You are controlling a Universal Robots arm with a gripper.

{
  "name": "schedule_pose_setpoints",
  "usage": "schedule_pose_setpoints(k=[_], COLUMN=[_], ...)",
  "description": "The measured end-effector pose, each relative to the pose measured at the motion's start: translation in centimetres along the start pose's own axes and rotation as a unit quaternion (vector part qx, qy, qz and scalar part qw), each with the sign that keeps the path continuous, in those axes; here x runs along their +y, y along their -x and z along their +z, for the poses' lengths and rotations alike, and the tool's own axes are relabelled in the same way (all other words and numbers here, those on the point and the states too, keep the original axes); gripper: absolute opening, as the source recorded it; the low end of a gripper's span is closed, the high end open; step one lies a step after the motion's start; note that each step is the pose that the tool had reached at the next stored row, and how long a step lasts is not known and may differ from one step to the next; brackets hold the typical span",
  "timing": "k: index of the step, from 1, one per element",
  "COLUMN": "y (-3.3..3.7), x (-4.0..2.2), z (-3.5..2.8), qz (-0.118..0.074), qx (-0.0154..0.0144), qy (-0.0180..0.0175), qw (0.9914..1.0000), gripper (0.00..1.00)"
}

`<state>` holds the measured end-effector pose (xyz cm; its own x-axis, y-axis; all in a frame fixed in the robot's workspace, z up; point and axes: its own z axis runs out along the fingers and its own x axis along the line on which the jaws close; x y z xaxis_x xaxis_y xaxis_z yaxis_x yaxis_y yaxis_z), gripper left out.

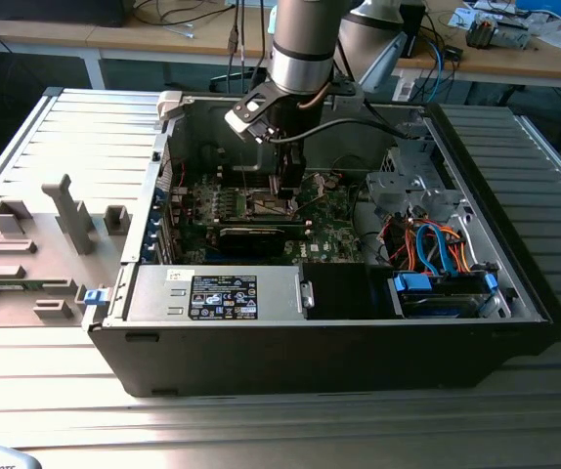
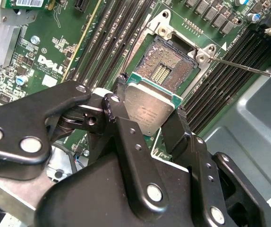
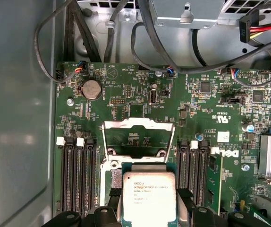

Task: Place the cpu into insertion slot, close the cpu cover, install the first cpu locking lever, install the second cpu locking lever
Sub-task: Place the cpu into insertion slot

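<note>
Position: my gripper is lowered inside the open computer case, over the green motherboard.

Grip: in both wrist views my fingers are drawn in narrow on the cpu, one black tip against each of two opposite edges. The silver-grey metal top faces up toward the cameras, and the chip sits squarely between the tips.

Location of the cpu: it hangs over the near part of the insertion slot. The dark contact field of the slot lies uncovered beyond the chip's far edge, so the chip is not seated. Whether its underside touches the slot's rim I cannot tell from these angles.

Cover: in the first wrist view the cpu cover stands swung open past the far side of the cpu, with board showing through its window.

Lever: one thin locking lever juts out from a corner of the slot, unlatched, across the memory slots.

Surroundings: black memory slots flank the socket on both sides.
</note>
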<state>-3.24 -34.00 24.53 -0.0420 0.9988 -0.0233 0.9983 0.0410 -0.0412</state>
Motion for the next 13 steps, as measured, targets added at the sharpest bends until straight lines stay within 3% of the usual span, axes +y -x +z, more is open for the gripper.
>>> schedule_pose_setpoints(k=[13], y=[-0.01], x=[0.00], z=[0.25], qz=[0.000], qx=[0.0000], qy=[0.0000], qw=[1.00000], gripper=[0.54])
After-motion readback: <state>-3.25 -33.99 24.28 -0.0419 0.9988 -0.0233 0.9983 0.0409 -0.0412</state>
